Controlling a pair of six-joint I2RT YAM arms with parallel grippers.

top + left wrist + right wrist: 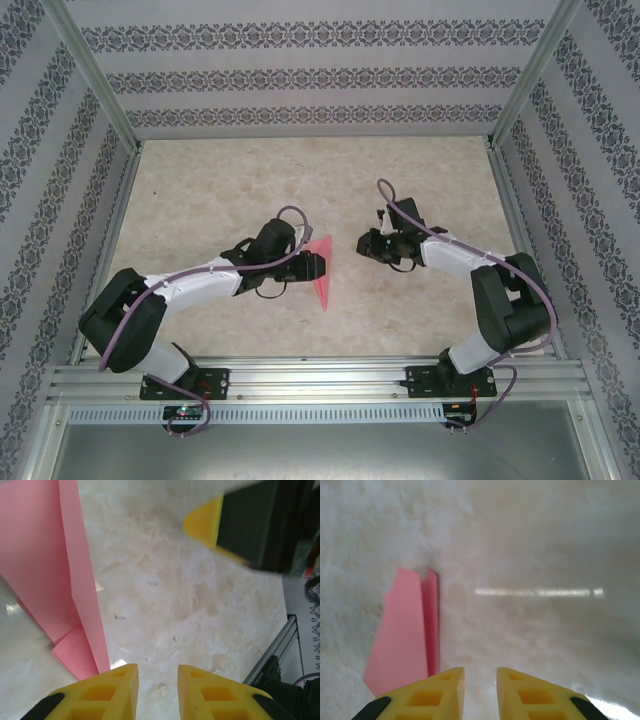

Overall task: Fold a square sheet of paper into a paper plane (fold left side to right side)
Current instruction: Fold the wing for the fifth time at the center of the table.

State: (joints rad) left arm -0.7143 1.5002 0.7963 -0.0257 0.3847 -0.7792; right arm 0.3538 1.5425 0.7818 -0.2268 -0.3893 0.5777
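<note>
The square sheet of paper point(323, 282) is folded into a narrow salmon-red pointed shape that lies flat at mid-table, its tip toward the near edge. My left gripper point(316, 265) sits at its left edge, partly over it. In the left wrist view the paper point(45, 580) lies left of the open left gripper point(157, 680), whose jaws hold nothing. My right gripper point(361, 245) hovers just right of the paper, apart from it. In the right wrist view the paper point(405, 635) shows a lengthwise crease, left of the open, empty right gripper point(480, 677).
The marbled beige tabletop point(200, 200) is walled by patterned panels and aluminium posts. A metal rail point(320, 375) runs along the near edge. A yellow fingertip of the right gripper point(205, 522) shows at the top of the left wrist view.
</note>
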